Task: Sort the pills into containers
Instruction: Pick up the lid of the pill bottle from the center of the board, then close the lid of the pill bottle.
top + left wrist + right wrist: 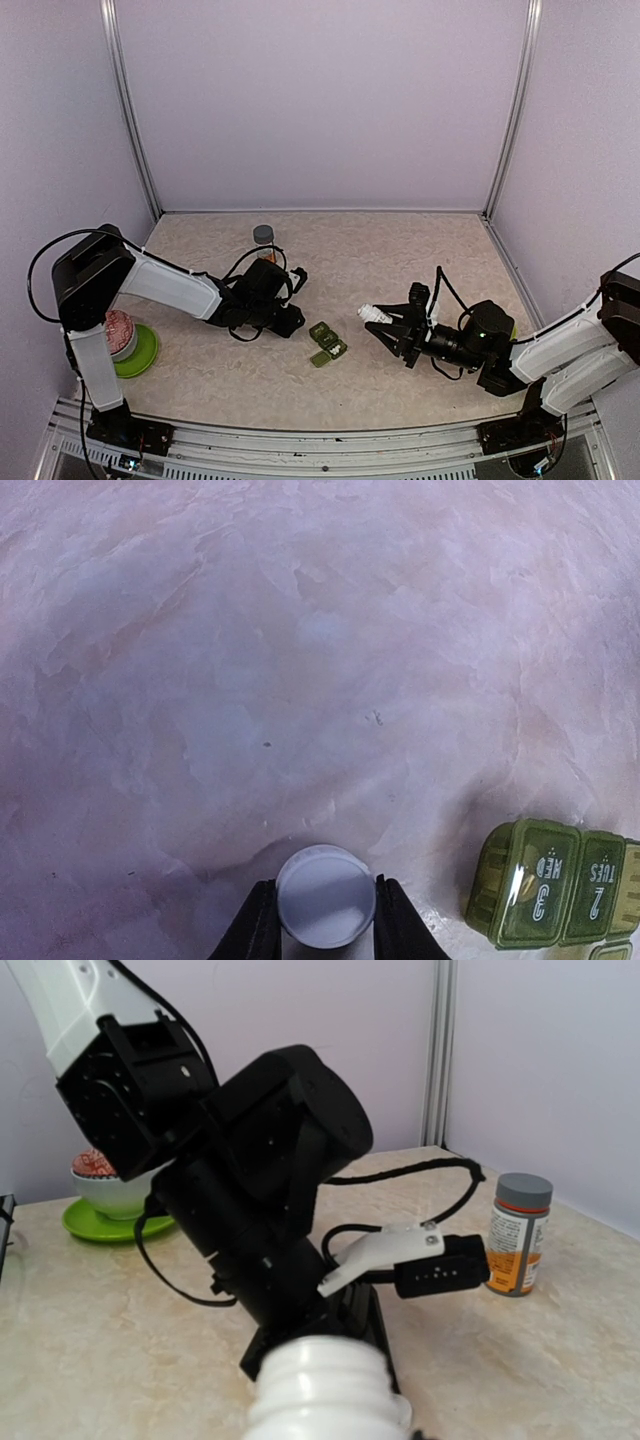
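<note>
The containers, a dark olive-green pill box (pixel 327 343) with one lid open, lie mid-table between the arms and show at the lower right of the left wrist view (pixel 555 885). My left gripper (pixel 325 905) is shut on a round white cap (pixel 322 880) held just over the table, left of the box. My right gripper (pixel 385 328) is shut on a white bottle (pixel 373 314) with a bare threaded neck (pixel 325 1390) that points at the left arm (pixel 270 1160). White pills are in view in the box.
An orange bottle with a grey cap (pixel 264 243) stands behind the left gripper. A lime-green plate (pixel 140 352) carrying a white bowl with a red pattern (pixel 118 333) sits by the left arm's base. Walls close in the table on three sides.
</note>
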`<action>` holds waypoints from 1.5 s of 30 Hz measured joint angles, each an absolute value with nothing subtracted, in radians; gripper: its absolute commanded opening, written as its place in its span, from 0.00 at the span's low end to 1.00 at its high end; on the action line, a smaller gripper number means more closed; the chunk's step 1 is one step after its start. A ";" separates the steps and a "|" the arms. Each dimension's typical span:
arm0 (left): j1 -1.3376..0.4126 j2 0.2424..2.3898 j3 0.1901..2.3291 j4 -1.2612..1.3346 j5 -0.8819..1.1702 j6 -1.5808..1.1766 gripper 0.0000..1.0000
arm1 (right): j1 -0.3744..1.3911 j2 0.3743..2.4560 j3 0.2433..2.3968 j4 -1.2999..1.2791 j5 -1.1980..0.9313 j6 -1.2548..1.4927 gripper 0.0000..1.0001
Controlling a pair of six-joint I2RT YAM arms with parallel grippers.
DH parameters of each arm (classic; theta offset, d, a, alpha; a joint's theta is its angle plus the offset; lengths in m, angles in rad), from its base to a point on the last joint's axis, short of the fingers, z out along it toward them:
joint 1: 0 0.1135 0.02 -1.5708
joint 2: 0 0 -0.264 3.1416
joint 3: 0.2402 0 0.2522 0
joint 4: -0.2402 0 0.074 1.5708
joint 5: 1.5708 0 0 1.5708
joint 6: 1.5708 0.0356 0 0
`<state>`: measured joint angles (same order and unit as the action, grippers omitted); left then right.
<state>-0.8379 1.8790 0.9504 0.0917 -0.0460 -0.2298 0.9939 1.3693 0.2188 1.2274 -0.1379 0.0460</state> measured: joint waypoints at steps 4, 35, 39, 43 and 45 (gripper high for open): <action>-0.838 1.879 0.950 0.094 -0.046 -0.230 0.24 | 0.994 1.369 0.219 1.227 -0.138 0.046 0.00; -0.808 1.694 0.873 0.226 0.225 -0.266 0.25 | 0.994 1.393 0.220 1.224 -0.150 0.049 0.00; -0.807 1.670 0.859 0.270 0.290 -0.293 0.25 | 0.994 1.398 0.221 1.225 -0.154 0.049 0.00; -0.806 1.644 0.847 0.315 0.358 -0.327 0.26 | 0.994 1.405 0.224 1.230 -0.157 0.049 0.00; -0.806 1.635 0.842 0.340 0.389 -0.341 0.28 | 0.994 1.406 0.227 1.233 -0.159 0.049 0.00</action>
<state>-0.8062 1.6348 0.8421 0.3397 0.3889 -0.3408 0.9939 1.4055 0.2268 1.2327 -0.1589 0.0494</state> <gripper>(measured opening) 0.272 0.312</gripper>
